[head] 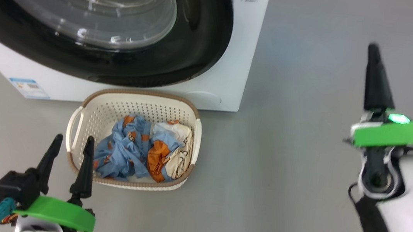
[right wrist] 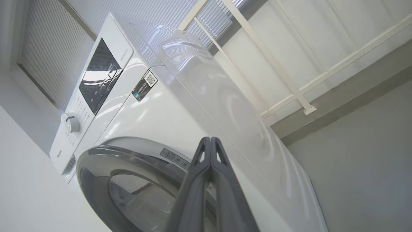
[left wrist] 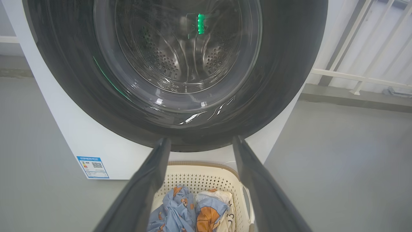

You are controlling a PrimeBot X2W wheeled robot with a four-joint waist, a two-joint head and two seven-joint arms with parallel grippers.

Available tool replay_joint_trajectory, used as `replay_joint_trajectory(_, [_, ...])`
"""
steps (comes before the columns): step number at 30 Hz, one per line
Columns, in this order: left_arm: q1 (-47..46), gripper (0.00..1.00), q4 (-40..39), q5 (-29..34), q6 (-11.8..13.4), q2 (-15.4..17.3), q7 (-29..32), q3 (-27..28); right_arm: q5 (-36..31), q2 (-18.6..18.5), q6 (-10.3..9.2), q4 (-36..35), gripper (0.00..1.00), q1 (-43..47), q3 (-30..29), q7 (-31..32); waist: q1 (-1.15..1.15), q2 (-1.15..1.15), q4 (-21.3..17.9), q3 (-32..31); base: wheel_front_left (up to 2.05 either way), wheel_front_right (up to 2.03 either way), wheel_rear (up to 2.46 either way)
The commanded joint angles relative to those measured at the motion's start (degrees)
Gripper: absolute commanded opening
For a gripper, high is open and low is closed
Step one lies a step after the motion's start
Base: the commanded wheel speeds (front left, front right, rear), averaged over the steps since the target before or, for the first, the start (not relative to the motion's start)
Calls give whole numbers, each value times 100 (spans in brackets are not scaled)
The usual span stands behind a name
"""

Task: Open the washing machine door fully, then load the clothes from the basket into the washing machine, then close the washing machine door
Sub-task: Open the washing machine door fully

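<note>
The left gripper [head: 74, 138] sits at the lower left of the head view, its two dark fingers spread apart and empty, near the left side of the basket [head: 136, 96]. The basket stands on the grey floor [head: 283, 159] just in front of the washing machine [head: 237, 69] and holds the clothes [head: 140, 149]: a light blue garment on the left, a cream, blue and orange one on the right. The washing machine door [head: 203, 45] looks shut, and the steel drum [left wrist: 219, 58] shows through its glass in the left wrist view. The right gripper [head: 374, 57] stands well to the right of the machine, fingers pressed together, holding nothing.
</note>
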Motion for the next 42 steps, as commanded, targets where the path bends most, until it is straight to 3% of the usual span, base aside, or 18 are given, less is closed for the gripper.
replay_joint_trajectory(1, [-208,100,-167,-39,-9,70,-38,155,335,-75,56,-152,0,-240,232,-46,0,0,144,193,0,0,0])
replay_joint_trajectory(2, [-280,100,-175,-55,-9,66,-38,130,865,-246,56,-176,0,-466,360,-46,0,0,204,309,0,0,0])
replay_joint_trajectory(8, [-509,100,-195,-148,-9,60,-38,-16,2460,-834,56,-39,0,-1164,954,167,0,0,403,670,0,0,0])
replay_joint_trajectory(17, [-769,100,-224,-331,-9,59,-38,-243,4032,-1317,56,-11,0,-2062,1084,1847,0,0,663,1127,0,0,0])
replay_joint_trajectory(25, [-939,100,-286,-451,-9,58,-38,-386,4585,-1290,56,517,0,-2735,939,3465,0,0,844,1457,0,0,0])
replay_joint_trajectory(35, [-1072,100,-408,-564,10,58,-38,-565,4527,-1110,56,995,0,-3510,848,4442,0,0,1008,1741,0,0,0])
replay_joint_trajectory(42, [-1174,100,-521,-669,55,58,-38,-696,4256,-1026,56,1185,0,-3988,844,4688,0,0,1138,1989,0,0,0])
